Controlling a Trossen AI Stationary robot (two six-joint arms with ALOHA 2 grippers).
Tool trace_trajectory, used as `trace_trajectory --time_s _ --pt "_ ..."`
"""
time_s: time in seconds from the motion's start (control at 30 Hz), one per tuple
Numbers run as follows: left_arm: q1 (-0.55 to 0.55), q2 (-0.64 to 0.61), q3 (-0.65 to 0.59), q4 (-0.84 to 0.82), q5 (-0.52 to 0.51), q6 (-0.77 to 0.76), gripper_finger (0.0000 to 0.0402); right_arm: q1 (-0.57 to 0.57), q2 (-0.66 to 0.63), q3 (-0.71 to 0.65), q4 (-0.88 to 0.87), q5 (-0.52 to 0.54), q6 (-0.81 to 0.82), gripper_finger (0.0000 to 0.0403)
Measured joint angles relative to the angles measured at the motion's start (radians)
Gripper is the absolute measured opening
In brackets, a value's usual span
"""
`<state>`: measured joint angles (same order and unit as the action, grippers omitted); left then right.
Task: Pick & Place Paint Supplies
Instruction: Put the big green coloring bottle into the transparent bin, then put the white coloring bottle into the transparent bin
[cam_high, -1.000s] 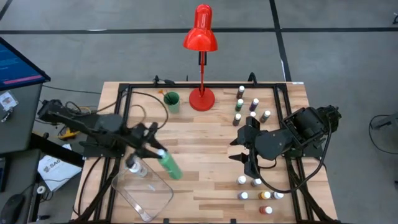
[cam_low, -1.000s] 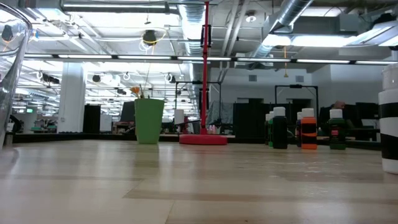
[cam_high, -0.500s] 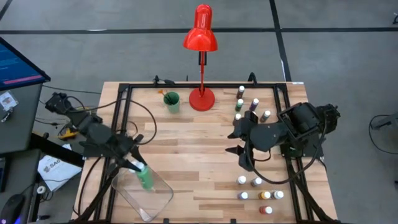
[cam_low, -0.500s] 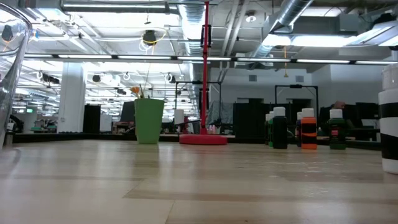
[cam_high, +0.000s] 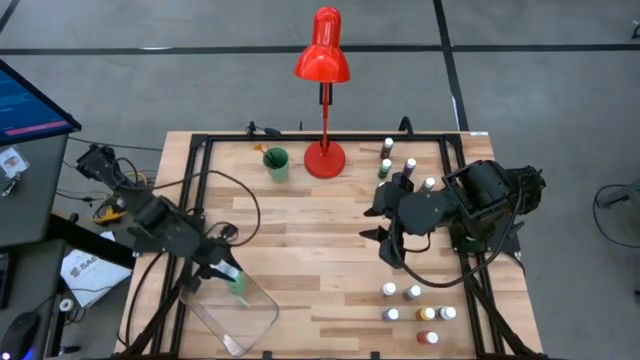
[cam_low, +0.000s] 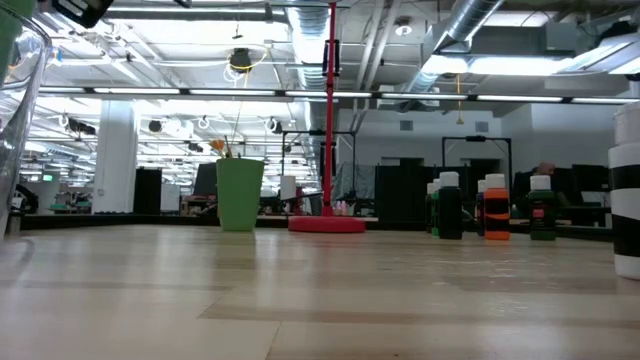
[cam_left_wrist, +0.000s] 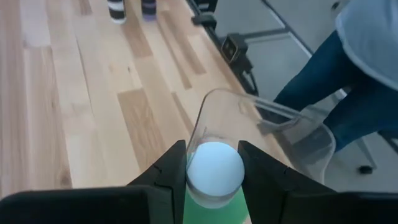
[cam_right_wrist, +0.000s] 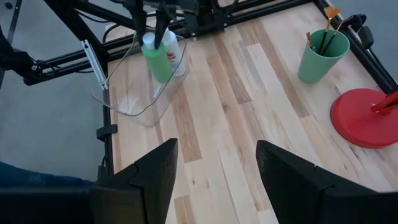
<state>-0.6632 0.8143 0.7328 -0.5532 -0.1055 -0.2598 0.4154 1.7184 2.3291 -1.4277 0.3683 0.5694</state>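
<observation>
Over the near left corner of the pale wooden bench (cam_high: 320, 240), the left claw (cam_high: 222, 268) clamped tight on the larger green plastic bottle with a white cap (cam_high: 235, 285), one finger pressed to each side just under the cap. Bottle held at the rim of the clear curved plastic tray (cam_high: 232, 310), partly above its inside; whether touching the tray, cannot tell. In the left wrist view, white cap (cam_left_wrist: 214, 168) gripped between the two dark fingers (cam_left_wrist: 168, 174), tray wall (cam_left_wrist: 261, 118) right behind it, and a person's blue-trousered leg (cam_left_wrist: 329, 93) beyond the bench edge.

Right of the bench's middle, the right claw (cam_high: 385, 222) spread wide and holding nothing, hanging above bare wood between two clusters of small white-capped paint bottles: one group (cam_high: 400, 170) standing near the far right edge, another (cam_high: 415, 303) near the front right. In the right wrist view, both fingers (cam_right_wrist: 149, 171) far apart, green bottle (cam_right_wrist: 158, 56) and tray (cam_right_wrist: 140, 93) well away across the boards.

At the far edge, green cup with thin brushes (cam_high: 276, 162) just beside the round base of the red desk lamp (cam_high: 324, 157).
</observation>
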Motion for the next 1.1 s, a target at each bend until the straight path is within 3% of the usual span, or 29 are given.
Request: trace_trajectory --time_s 0.63,1.1 --pt "-0.006 0.024 -0.055 0.001 -0.053 0.001 0.0107 0.001 0.0 0.0 -0.001 0.0 0.0 0.0214" --pt "-0.006 0.022 -0.055 0.002 -0.055 -0.009 0.0167 0.001 0.0 0.0 -0.001 0.0 0.0 0.0214"
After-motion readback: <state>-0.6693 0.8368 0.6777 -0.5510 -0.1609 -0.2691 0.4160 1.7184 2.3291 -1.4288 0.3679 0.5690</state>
